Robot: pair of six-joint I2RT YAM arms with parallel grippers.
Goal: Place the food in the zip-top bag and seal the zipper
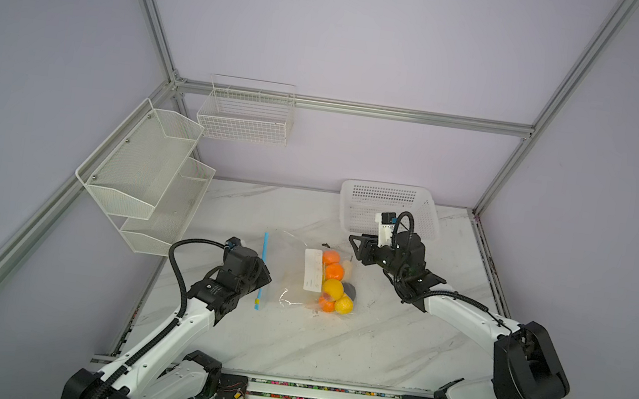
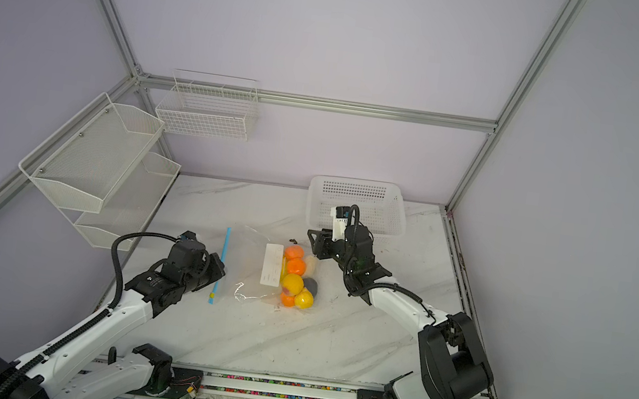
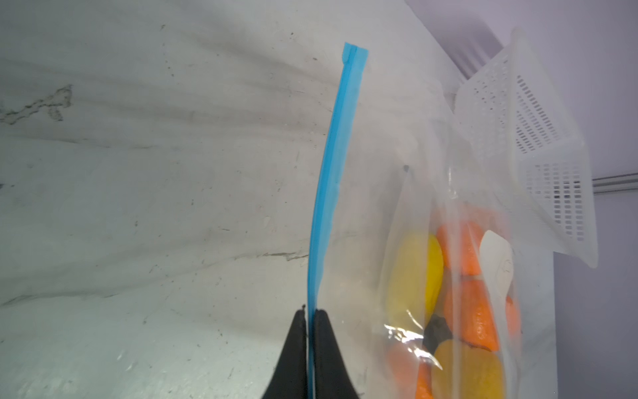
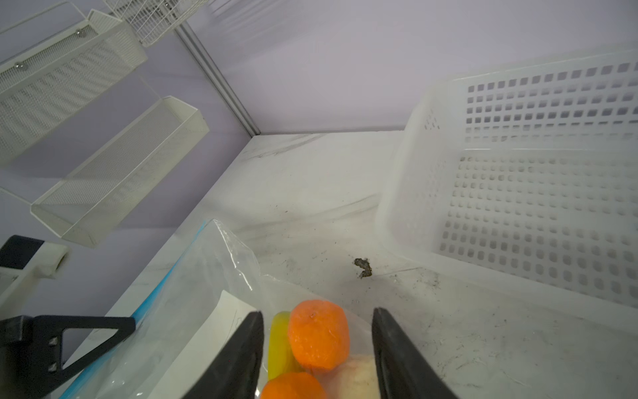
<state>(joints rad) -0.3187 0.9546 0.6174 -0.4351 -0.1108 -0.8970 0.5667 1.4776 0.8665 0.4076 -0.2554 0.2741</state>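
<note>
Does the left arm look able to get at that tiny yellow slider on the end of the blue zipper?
Probably yes. The left gripper is shut on the zipper, and the slider lies uncovered at the strip's near end, close by. It would need to let go first.

The white label on the zip-top bag bears only illegible print.

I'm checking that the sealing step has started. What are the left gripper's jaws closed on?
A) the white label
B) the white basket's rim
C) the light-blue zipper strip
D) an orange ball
C: in the left wrist view the left gripper has its jaws shut on the zipper, the blue strip along the edge of the zip-top bag.
</note>
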